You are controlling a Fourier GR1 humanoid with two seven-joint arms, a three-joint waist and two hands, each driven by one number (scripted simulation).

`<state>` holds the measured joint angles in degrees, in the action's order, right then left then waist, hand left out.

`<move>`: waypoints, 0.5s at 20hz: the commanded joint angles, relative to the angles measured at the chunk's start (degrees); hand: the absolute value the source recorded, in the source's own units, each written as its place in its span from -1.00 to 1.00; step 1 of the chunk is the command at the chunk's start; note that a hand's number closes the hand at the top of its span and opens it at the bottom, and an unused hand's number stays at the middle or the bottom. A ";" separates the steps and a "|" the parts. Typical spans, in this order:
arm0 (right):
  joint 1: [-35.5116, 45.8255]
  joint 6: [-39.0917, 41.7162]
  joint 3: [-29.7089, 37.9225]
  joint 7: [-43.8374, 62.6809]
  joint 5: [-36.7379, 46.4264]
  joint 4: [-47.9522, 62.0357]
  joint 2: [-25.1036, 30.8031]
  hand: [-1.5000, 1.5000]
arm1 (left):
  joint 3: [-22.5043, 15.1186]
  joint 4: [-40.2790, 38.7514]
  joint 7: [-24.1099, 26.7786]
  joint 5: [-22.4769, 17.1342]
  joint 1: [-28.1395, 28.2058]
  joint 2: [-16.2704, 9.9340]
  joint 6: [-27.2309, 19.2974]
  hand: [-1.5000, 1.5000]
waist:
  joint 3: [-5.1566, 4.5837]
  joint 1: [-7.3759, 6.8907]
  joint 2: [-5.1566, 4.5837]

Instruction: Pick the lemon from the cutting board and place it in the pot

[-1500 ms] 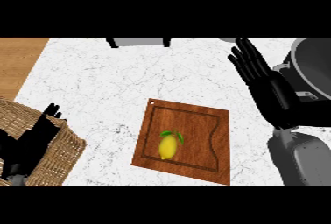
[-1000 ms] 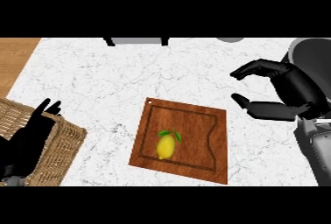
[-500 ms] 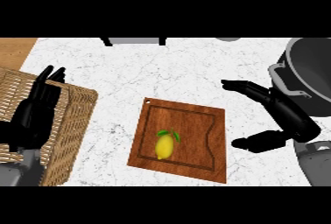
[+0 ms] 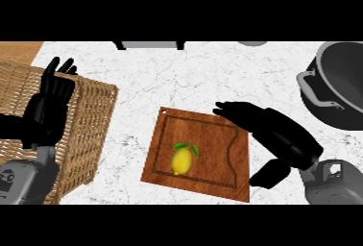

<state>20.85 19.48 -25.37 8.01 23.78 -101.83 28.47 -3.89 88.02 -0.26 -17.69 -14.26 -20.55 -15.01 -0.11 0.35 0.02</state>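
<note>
Lemon (image 4: 182, 160), small, yellow and oval with two green leaves at its top end, lies on the left half of the rectangular brown wooden cutting board (image 4: 212, 139), whose grain runs lengthwise and whose rim carries a shallow groove (a small hole marks its upper left corner). Nothing touches the fruit.

Far left of the board stands a coarse woven wicker basket (image 4: 92, 120), tan and boxy, its side close to the board's left edge. Over the basket rests the black left hand (image 4: 46, 108), fingers straight and pointing up, spread wide and holding nothing; its grey forearm comes in from the lower edge.

The board sits tilted on a white marbled stone counter (image 4: 212, 72) veined in grey.

At the board's right edge is the black right hand (image 4: 273, 129), palm down, its fingers only gently bent and reaching over the board's upper right corner, the thumb hanging apart below (broadly spread, with nothing in it). It is well apart from the lemon.

Up and to the right of the board sits a round dark grey metal pot (image 4: 340, 81) with a pale looped handle on its left side, partly cut by the view's edge.
</note>
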 commanded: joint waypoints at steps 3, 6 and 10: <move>4.63 5.16 -7.08 14.72 5.76 0.23 -9.08 -1.00 | 1.20 -1.49 1.44 0.42 -0.31 0.80 2.02 0.00 | 0.07 -0.54 0.02; 2.61 3.76 -8.14 14.11 9.06 5.24 -11.77 -1.00 | -0.01 3.54 -2.08 2.78 -0.17 1.58 -0.87 0.00 | 0.12 -0.73 0.04; 2.52 5.71 -7.87 16.27 10.87 8.72 -15.82 -1.00 | 1.61 0.64 -1.81 2.65 -1.02 2.17 1.73 0.00 | 0.11 -0.53 -0.03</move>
<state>24.23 24.71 -32.37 23.24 31.95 -96.87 15.79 -3.13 88.15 -0.93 -15.30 -15.11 -18.75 -14.16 -0.02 -0.16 0.02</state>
